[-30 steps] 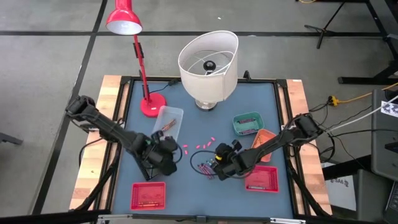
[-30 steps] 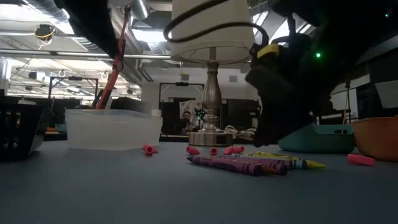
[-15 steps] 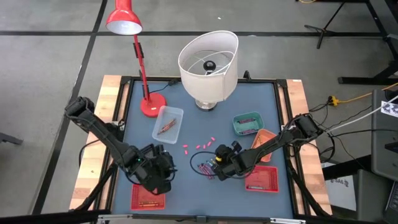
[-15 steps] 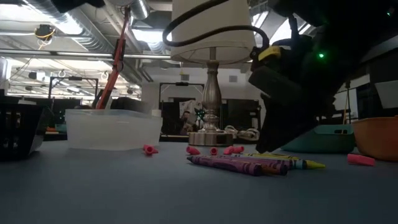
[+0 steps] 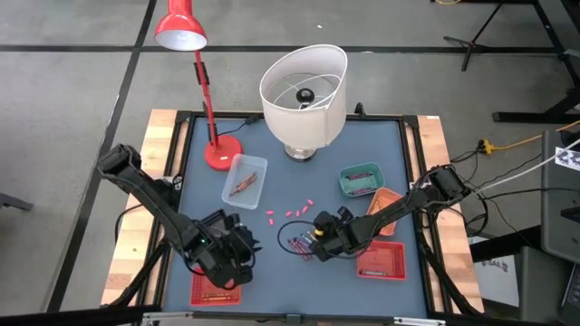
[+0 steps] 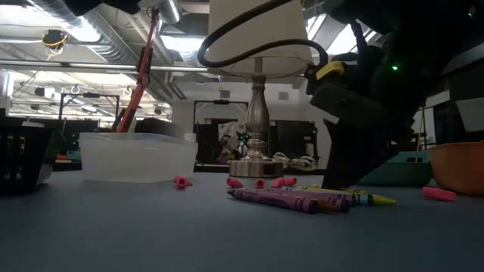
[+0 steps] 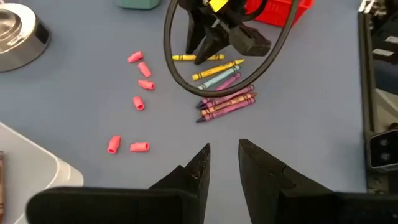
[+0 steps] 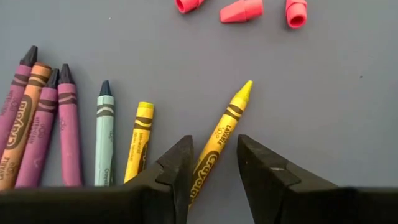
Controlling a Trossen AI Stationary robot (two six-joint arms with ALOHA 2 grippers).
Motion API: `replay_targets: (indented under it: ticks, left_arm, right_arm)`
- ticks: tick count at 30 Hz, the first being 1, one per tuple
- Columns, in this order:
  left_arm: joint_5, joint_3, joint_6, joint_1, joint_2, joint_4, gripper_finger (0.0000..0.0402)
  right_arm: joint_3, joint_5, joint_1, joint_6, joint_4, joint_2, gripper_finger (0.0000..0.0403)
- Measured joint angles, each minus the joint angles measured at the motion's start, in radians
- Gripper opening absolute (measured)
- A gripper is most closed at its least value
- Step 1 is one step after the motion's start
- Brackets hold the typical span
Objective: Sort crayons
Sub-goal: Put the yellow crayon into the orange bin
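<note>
Both arms matte black, jointed tubes. Black cable loop (image 7: 217, 93) on right arm, yellow tag (image 6: 330, 69), green LED (image 6: 394, 68). Fingers (image 8: 179, 168) black, wedge-shaped.

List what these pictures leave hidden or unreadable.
- Right wrist view: the right gripper straddles a yellow crayon; its lower end is hidden by the fingers.
- High view: contents of the red tray are too small, partly covered by the left gripper.
- Low view: the clear tub looks cloudy; its contents are unclear.
</note>
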Motion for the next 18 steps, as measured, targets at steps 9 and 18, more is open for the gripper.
replay_targets:
  ticks: [9, 18]
  left_arm:
    - [-0.01, 0.0, 0.0, 0.009, 0.052, 0.011, 0.0069]
    - [-0.014, 0.0, 0.019, 0.016, 0.096, 0.044, 0.0069]
  right_arm:
    - [0.0, -0.004, 0.0, 0.0, -0.011, 0.0, 0.0112]
    - [0.0, 0.02, 0.001, -0.001, -0.027, 0.0, 0.0023]
